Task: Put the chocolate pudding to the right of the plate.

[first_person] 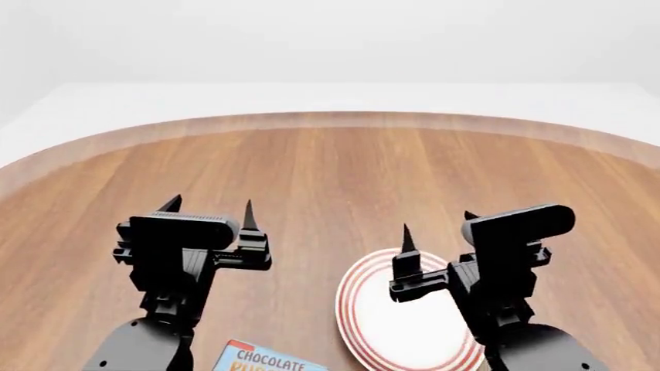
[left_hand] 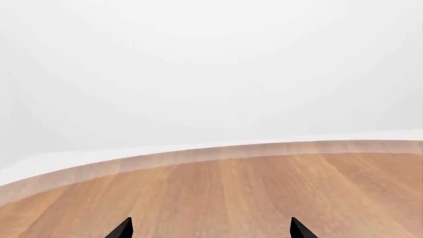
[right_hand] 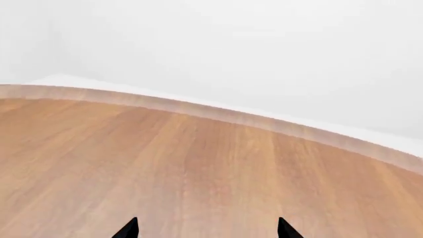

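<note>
Two grippers are hovering with jaws spread and empty over the wooden table (first_person: 341, 170): the left gripper (first_person: 209, 210) is sitting left of the plate (first_person: 356, 309), and the right gripper (first_person: 438, 224) is hanging above the plate's far edge. Lying at the near edge, just left of the plate, the chocolate pudding (first_person: 263, 360) is showing only partly, untouched. Carrying it rightward is risking a knock against the plate, since the plate is sitting directly in between.

Bright, even, shadowless render light; sharp throughout, background perhaps slightly washed out.
</note>
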Tool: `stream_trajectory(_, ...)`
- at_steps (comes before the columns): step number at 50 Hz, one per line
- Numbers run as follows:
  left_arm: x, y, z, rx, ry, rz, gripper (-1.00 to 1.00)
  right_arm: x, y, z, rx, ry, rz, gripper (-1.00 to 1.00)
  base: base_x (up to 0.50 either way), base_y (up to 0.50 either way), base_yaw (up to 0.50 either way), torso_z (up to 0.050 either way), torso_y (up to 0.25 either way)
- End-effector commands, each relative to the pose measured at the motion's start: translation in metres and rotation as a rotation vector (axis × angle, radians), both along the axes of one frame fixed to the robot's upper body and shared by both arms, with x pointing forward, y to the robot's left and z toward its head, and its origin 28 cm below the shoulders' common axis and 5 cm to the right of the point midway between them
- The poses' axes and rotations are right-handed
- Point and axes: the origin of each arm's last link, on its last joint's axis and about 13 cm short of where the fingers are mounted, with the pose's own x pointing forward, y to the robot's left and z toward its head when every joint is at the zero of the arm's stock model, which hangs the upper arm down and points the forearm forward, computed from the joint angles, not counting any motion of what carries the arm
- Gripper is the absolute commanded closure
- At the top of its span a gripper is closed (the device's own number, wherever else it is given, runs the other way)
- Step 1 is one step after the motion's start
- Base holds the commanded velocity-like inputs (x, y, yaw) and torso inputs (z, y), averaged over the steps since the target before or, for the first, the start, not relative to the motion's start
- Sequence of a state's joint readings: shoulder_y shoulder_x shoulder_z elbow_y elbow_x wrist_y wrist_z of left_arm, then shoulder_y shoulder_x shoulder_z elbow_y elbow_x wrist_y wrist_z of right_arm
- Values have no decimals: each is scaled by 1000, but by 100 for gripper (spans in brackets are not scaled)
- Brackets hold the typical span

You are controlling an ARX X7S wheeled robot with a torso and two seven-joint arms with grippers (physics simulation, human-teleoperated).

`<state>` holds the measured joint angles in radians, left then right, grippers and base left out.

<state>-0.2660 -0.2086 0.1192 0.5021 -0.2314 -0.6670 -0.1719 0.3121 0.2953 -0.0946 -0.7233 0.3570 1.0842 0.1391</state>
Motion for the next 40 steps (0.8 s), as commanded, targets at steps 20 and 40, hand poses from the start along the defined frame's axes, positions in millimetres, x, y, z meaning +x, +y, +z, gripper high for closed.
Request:
stream_trajectory(20,2,1,-2,1,6,3,-100,4,-15,31,-187,334,539,-100,0,0,0,0,0)
stream_trajectory(40,3,1,-2,1,9,5,-100,2,-5,25,-203,365,638,-100,0,0,0,0,0)
